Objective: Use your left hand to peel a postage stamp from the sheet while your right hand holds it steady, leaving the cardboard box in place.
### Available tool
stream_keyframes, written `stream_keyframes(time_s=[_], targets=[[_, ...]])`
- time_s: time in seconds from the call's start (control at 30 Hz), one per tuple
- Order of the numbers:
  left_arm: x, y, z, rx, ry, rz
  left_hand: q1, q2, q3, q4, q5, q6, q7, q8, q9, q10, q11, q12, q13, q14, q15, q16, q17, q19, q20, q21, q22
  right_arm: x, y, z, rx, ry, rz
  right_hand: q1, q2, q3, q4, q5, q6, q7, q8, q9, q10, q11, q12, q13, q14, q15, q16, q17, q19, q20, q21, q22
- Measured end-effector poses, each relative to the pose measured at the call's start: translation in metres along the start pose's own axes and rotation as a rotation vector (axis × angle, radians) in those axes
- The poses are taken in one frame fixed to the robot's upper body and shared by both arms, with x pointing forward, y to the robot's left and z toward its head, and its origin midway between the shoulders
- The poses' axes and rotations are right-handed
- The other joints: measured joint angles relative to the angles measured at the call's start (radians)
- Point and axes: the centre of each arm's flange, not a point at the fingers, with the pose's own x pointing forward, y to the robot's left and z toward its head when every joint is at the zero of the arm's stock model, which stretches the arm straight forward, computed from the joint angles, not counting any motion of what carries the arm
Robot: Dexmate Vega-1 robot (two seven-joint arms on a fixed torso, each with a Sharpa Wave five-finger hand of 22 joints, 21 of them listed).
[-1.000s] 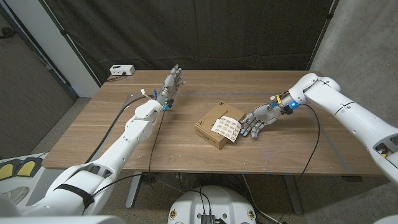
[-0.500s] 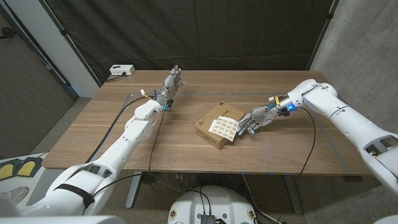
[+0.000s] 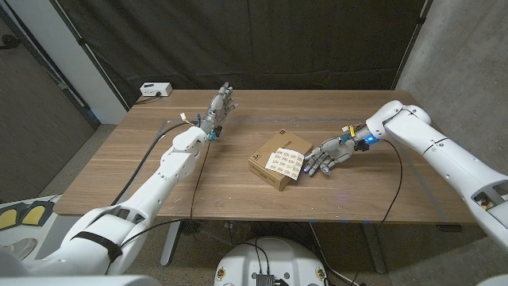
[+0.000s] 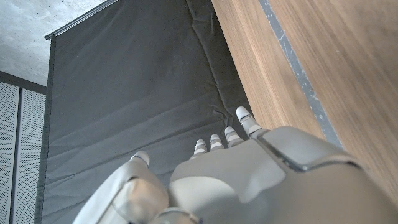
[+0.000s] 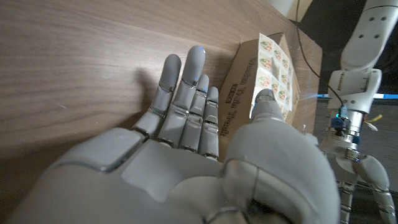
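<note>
A flat cardboard box (image 3: 271, 164) lies at the table's middle, and a white stamp sheet (image 3: 286, 164) rests on its top, overhanging toward the right. My right hand (image 3: 324, 156) is at the box's right side with its fingers apart. In the right wrist view the fingers (image 5: 189, 81) reach the side of the box (image 5: 239, 102) and the thumb tip sits at the edge of the sheet (image 5: 277, 68); nothing is gripped. My left hand (image 3: 220, 106) is raised over the table's far left part, well away from the box, fingers straight and holding nothing, as the left wrist view shows of the hand (image 4: 242, 177).
A white power box (image 3: 155, 89) with a cable sits at the table's back left corner. A black curtain (image 3: 254, 40) hangs behind the table. Thin tape lines (image 3: 171, 123) mark the tabletop. My left arm (image 5: 360, 68) appears beyond the box in the right wrist view.
My right hand has closed a little at the box's right side. The left hand and box have stayed where they were; the sheet has shifted slightly left.
</note>
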Motion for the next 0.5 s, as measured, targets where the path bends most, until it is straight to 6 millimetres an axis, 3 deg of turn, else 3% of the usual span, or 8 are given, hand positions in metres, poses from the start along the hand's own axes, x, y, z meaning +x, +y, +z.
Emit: stream_keyframes(time_s=[0.17,0.5], targets=[[0.0013,-0.0003,0.0002,0.002,0.001,-0.001,0.000,0.000,-0.003,-0.003,0.000,0.000,0.000,0.000,0.000,0.000,0.000,0.000,0.000,0.000,0.000,0.000,0.000,0.000,0.000,0.000,0.000,-0.0009,0.0037,0.0043,-0.031,0.071,-0.013,-0.017,-0.017,-0.019,0.019,0.008,0.012,0.022,0.000,-0.001,0.014,0.004,0.006,0.009,0.011,-0.003,0.002,0.011,0.000,0.000,0.017,0.012],[0.0044,-0.0008,0.0003,0.007,0.005,-0.003,0.004,0.004,-0.003,-0.003,0.000,0.000,0.000,0.000,0.000,0.000,0.000,0.000,0.000,0.000,0.000,0.000,0.000,0.000,0.000,0.000,0.000,0.0007,0.0068,0.0042,-0.020,0.065,0.000,-0.026,0.018,-0.027,0.027,0.029,0.090,0.032,0.008,-0.005,0.093,-0.036,0.059,0.038,0.051,-0.016,0.027,0.036,0.000,0.000,0.066,0.048]])
